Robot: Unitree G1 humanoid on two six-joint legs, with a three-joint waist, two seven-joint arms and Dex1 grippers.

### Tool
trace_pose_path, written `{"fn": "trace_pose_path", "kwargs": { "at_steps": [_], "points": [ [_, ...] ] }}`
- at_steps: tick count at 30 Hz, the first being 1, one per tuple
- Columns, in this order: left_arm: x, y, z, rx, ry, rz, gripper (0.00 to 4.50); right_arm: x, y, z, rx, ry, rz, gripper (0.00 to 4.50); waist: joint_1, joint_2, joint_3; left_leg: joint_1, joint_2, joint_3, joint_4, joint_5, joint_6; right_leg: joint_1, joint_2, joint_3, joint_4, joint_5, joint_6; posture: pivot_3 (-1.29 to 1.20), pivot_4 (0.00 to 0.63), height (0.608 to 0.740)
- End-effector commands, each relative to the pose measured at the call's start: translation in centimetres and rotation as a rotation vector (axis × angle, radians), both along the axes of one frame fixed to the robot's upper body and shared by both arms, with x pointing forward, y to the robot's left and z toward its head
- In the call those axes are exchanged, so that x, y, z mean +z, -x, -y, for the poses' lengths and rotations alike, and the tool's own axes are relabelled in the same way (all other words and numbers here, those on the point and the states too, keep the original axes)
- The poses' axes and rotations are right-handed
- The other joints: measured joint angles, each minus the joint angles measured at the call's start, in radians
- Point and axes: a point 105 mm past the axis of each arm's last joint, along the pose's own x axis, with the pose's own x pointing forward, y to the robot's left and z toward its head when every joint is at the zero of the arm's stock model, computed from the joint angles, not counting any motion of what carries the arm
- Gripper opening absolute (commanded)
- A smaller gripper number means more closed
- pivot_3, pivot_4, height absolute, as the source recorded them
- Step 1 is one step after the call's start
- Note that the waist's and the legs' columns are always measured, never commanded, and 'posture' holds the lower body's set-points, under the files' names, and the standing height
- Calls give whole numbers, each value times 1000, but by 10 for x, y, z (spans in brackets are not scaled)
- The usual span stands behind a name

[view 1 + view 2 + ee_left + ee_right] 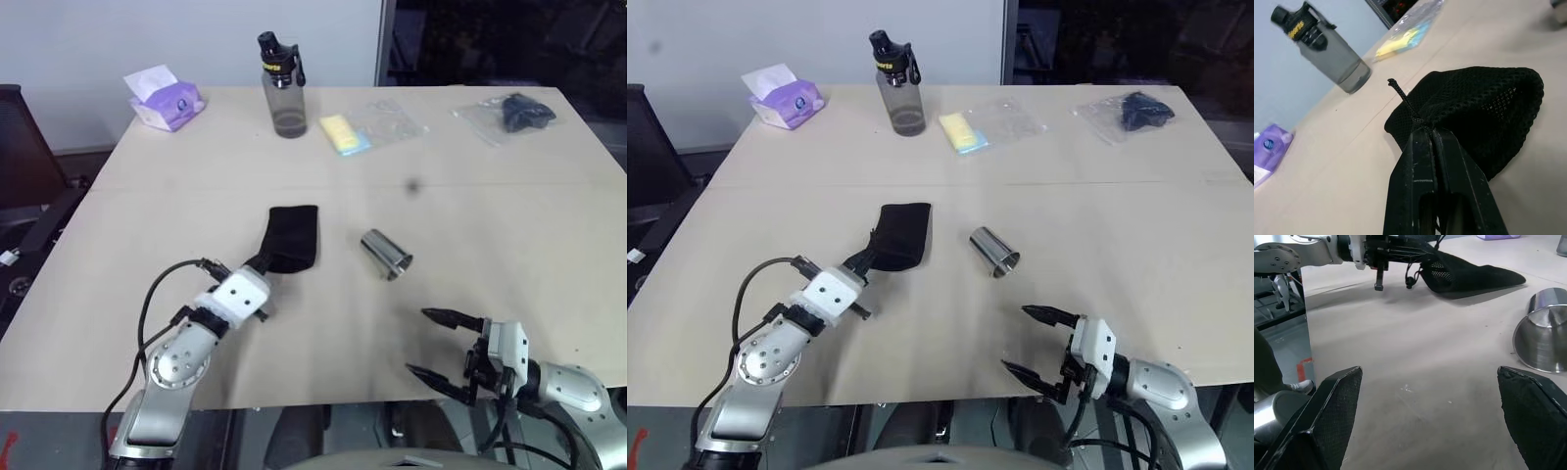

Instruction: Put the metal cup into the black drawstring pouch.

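Observation:
The black drawstring pouch (292, 235) lies left of the table's middle, with its near end raised off the surface. My left gripper (259, 262) is shut on that near end at the mouth, and a thin cord (1400, 93) sticks out past the fingers. The metal cup (386, 254) lies on its side just right of the pouch, with its open end towards me. Near the front edge my right gripper (418, 342) stands open with nothing in it, a short way in front of the cup (1542, 340).
At the back of the table (549, 255) stand a grey water bottle (282, 86) with a black cap, a purple tissue pack (164, 98), a yellow item in clear wrap (345, 133) and a dark item in a clear plastic bag (514, 113).

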Motion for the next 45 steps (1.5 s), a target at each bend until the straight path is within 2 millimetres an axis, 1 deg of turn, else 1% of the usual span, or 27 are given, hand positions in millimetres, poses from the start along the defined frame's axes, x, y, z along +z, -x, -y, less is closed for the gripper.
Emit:
{"fn": "trace_pose_path", "kwargs": {
  "at_steps": [1,3,4,8,11,13,17,20,23,26,27,28,29,30,32,33,34,36,40,45],
  "points": [
    [23,-5,9,-29,140,7,31,29,-18,-1,-63,-83,81,4500,0,0,0,0,0,0,0,0,0,0,0,0,0,0,0,0,150,740],
    [29,-9,12,-26,220,-17,31,38,-28,-2,-103,-103,113,4500,0,0,0,0,0,0,2,0,0,1,0,0,1,0,0,0,150,740],
    [32,-12,13,-23,257,-26,31,39,-37,0,-153,-85,120,4500,0,0,0,0,0,0,2,0,0,1,0,0,1,0,0,0,150,740],
    [46,-19,22,-29,403,-74,31,38,-68,7,-354,-30,109,4500,0,0,0,0,-2,-1,2,0,0,1,1,0,1,0,0,0,150,740],
    [55,-19,32,-67,439,-101,31,34,-86,16,-479,62,155,4500,0,0,0,0,-3,-2,2,0,0,1,2,0,1,0,0,0,150,740],
    [59,-20,35,-77,451,-115,31,31,-93,18,-507,71,153,4500,0,0,0,0,-3,-2,2,0,0,1,2,0,1,1,-1,0,150,740],
    [63,-20,44,-109,463,-148,31,26,-101,8,-481,67,140,4500,-2,0,0,0,-3,-2,2,0,0,2,2,0,1,1,-1,0,150,740],
    [65,-21,51,-120,500,-184,31,18,-112,3,-494,83,123,4500,-3,0,0,0,-3,-2,2,0,0,2,3,0,1,1,-1,0,150,740],
    [67,-24,54,-113,537,-199,31,20,-119,-1,-503,54,117,4500,-3,0,0,0,-3,-2,2,0,0,2,3,1,1,2,-3,0,150,740],
    [68,-27,55,-104,556,-216,0,21,-122,-8,-476,51,122,3665,-5,0,0,0,-3,-3,2,0,0,2,3,0,1,3,-4,0,150,740],
    [68,-28,55,-105,554,-220,0,20,-123,-8,-475,53,119,3244,-5,0,0,0,-3,-3,2,0,0,2,3,0,1,3,-4,0,150,740],
    [68,-28,55,-105,553,-222,0,19,-124,-9,-474,53,117,2702,-5,0,0,0,-3,-3,2,0,0,2,3,0,1,3,-4,0,150,740],
    [68,-29,55,-100,555,-224,0,19,-124,-10,-465,49,115,2319,-5,0,0,0,-3,-3,2,0,0,2,3,0,1,3,-4,0,150,740],
    [67,-30,54,-96,557,-227,0,19,-125,-11,-458,44,108,1819,-6,0,0,0,-3,-3,2,0,0,2,3,0,1,3,-4,0,150,740],
    [65,-31,53,-91,549,-236,0,20,-125,-12,-447,35,108,959,-7,0,0,0,-3,-3,2,0,0,2,3,0,1,3,-4,0,150,740],
    [63,-32,52,-89,546,-241,0,21,-125,-13,-440,29,110,426,-9,0,0,0,-3,-3,2,0,0,2,3,0,1,3,-4,0,150,740],
    [63,-33,52,-87,546,-244,0,23,-125,-15,-431,16,114,43,-11,0,0,0,-3,-3,2,0,0,2,3,0,1,3,-4,0,150,740],
    [64,-37,53,-82,558,-252,0,29,-121,-19,-400,-27,123,43,-14,0,0,0,-3,-3,2,0,0,2,3,0,1,3,-4,0,150,740],
    [69,-46,54,-58,647,-289,0,41,-115,-22,-370,-88,150,43,-16,0,0,0,-4,-4,2,0,0,2,3,0,1,3,-4,0,150,740],
    [78,-58,56,-39,707,-311,0,65,-103,-26,-317,-218,178,43,-23,0,0,0,-4,-5,2,0,0,2,4,0,1,5,-1,0,150,740]
  ]
}}
